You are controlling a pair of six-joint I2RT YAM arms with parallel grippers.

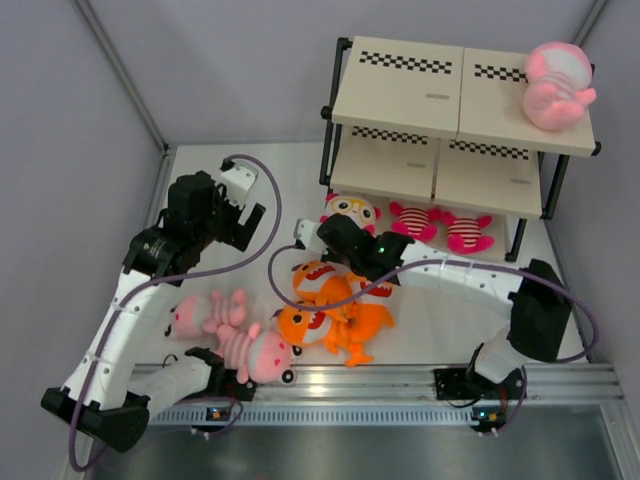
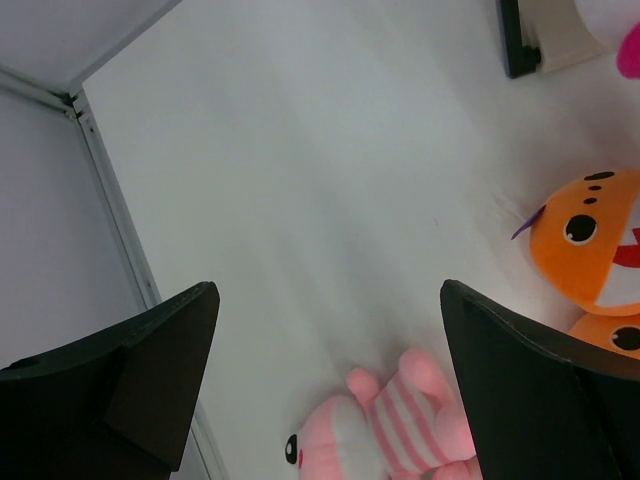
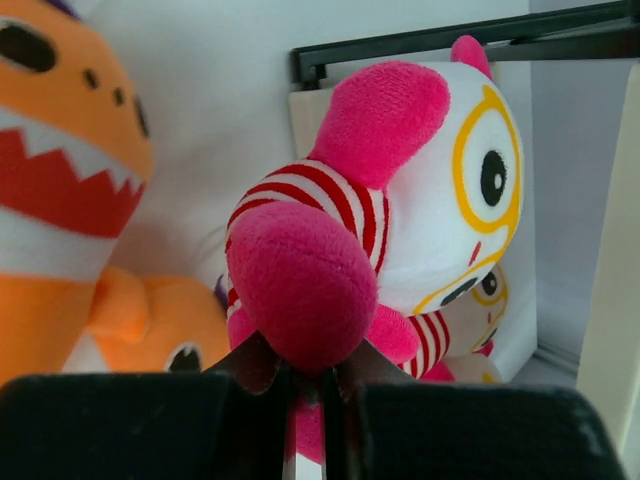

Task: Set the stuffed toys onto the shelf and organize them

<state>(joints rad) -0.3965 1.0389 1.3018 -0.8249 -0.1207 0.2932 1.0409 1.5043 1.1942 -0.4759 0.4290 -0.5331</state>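
Two magenta creatures point(image 1: 413, 220) lie at the shelf's point(image 1: 400, 90) lowest level, one pale pink doll point(image 1: 555, 85) on top. Right fingers point(image 3: 300, 380) clamp a third magenta creature point(image 3: 400, 200) by a limb just beside the shelf; left fingers point(image 1: 248, 215) spread wide, empty, above the surface point(image 2: 300, 200).

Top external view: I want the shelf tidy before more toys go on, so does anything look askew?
Yes. The pink doll on the top board of the shelf lies on its side at the far right edge, not upright. On the bottom board, two magenta creatures lie flat and splayed at different angles.
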